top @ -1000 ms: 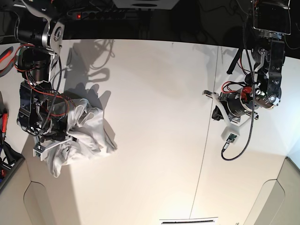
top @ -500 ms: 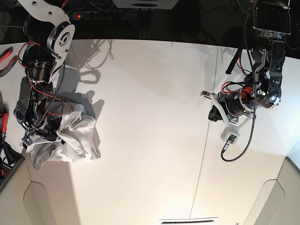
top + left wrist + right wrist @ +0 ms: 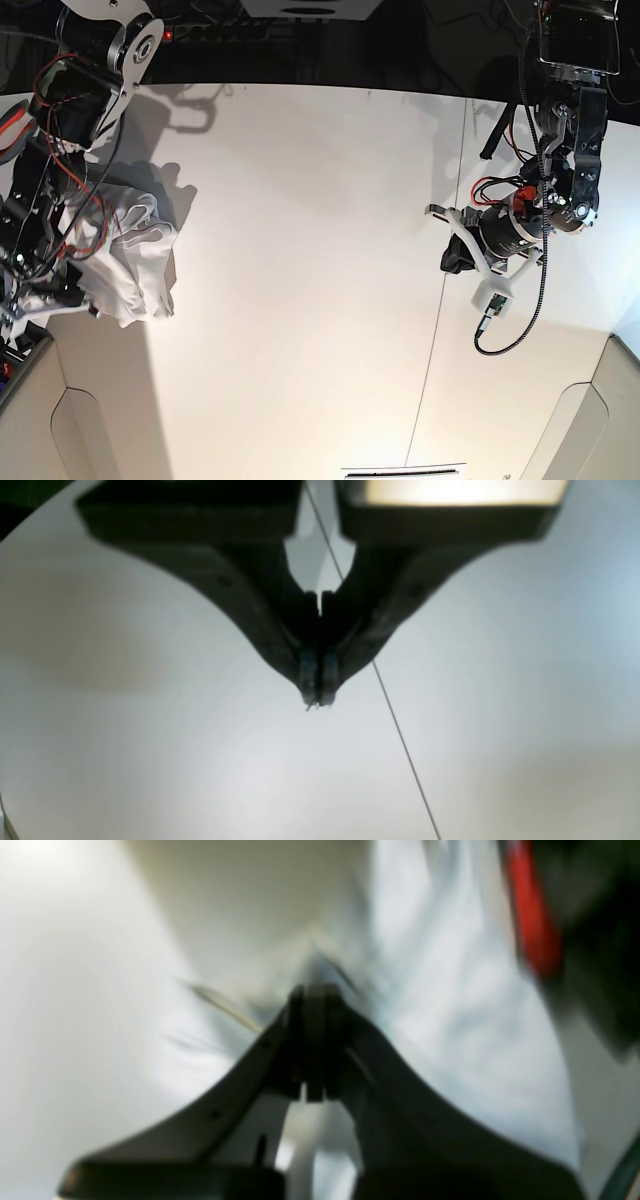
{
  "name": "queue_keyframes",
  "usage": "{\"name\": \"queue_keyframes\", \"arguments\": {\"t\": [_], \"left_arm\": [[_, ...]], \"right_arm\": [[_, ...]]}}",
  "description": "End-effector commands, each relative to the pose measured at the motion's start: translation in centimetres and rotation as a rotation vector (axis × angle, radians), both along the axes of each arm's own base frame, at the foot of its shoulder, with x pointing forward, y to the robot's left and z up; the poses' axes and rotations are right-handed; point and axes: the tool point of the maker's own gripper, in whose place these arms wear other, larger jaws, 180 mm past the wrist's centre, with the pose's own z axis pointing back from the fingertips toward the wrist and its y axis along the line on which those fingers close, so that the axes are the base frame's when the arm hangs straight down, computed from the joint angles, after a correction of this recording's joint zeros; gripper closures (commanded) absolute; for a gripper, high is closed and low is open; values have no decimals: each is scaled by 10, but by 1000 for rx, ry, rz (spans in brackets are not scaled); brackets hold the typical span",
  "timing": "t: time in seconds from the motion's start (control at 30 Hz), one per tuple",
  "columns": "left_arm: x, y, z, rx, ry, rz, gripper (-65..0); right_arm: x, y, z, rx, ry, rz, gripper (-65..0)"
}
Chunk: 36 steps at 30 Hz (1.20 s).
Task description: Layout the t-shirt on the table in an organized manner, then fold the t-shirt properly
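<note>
White t-shirt bunches around the right gripper's closed fingers.

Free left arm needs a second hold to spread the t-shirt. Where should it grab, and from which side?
Judging by the base view, take the loose lower hem corner of the t-shirt, coming from the open table side toward the right gripper. That edge hangs free and unbunched; the rest is gathered by the right arm. The left gripper is shut, so open it first.
</note>
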Motion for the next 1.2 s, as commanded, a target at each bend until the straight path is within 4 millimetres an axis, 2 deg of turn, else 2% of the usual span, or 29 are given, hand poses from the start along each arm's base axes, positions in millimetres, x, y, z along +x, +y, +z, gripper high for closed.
{"name": "queue_keyframes", "arguments": {"t": [0.0,0.13,0.23,0.3,0.4,0.47,0.57,0.7,0.8,0.87,1.0,1.1,1.17], "left_arm": [[14,1,19,-11,-66,-1,0],[20,15,33,-6,-105,38,0],[19,37,51,1,-145,91,0],[9,47,65,-11,-171,90,0],[-15,66,81,-35,-186,107,0],[-37,81,86,-49,-185,125,0],[-76,108,85,-78,-143,177,0],[-134,136,77,-134,-24,240,0],[-178,156,74,-168,55,290,0],[-208,169,64,-208,132,346,0],[-274,190,22,-287,340,473,0],[-319,193,-16,-365,469,578,0],[-340,188,-41,-418,526,639,0]], "right_arm": [[9,0,18,-19,-40,13,0],[7,12,45,-69,-90,81,0],[-10,27,57,-127,-111,153,0],[-30,38,59,-168,-111,202,0],[-68,53,59,-222,-90,275,0],[-97,57,57,-248,-60,300,0],[-143,58,51,-284,13,350,0],[-207,56,21,-271,191,412,0],[-257,65,-4,-186,319,487,0],[-289,72,-19,-117,397,529,0],[-346,76,-55,11,539,586,0],[-383,59,-90,94,653,552,0],[-407,48,-114,159,712,527,0]]}}
